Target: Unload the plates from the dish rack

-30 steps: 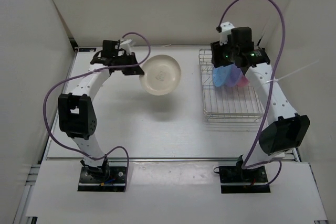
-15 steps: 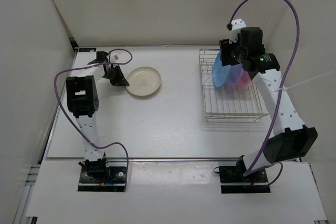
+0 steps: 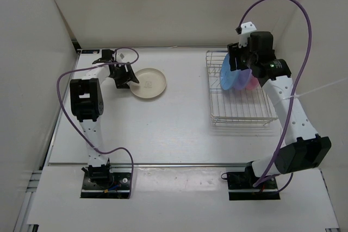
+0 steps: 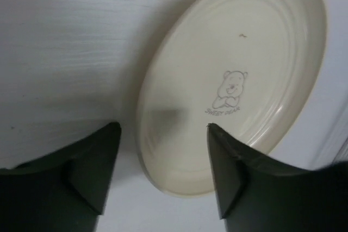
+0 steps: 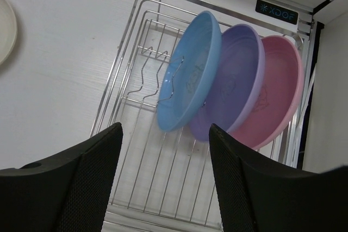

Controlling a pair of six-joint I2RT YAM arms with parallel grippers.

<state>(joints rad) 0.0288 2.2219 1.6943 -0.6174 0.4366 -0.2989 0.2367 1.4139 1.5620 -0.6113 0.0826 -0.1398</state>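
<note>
Three plates stand on edge at the far end of the wire dish rack [image 3: 239, 110] [image 5: 147, 156]: blue [image 3: 226, 76] [image 5: 189, 71], light purple [image 3: 239, 78] [image 5: 234, 80] and pink [image 3: 251, 83] [image 5: 274, 93]. My right gripper [image 3: 235, 61] [image 5: 165, 129] hangs open above them, touching none. Left of centre a cream plate [image 3: 148, 83] [image 4: 234, 80] with a bear print lies flat on the table. My left gripper [image 3: 126, 77] [image 4: 162, 129] is open at its left rim, with a finger on either side of the rim and not gripping it.
White walls [image 3: 32, 52] close in the table on the left, back and right. The rack sits near the right wall. Purple cables [image 3: 283, 4] loop over the right arm and beside the left arm.
The left arm brought the cream plate down from the air onto the table, then opened its jaws and let it go. The right gripper drew back a little above the rack.
</note>
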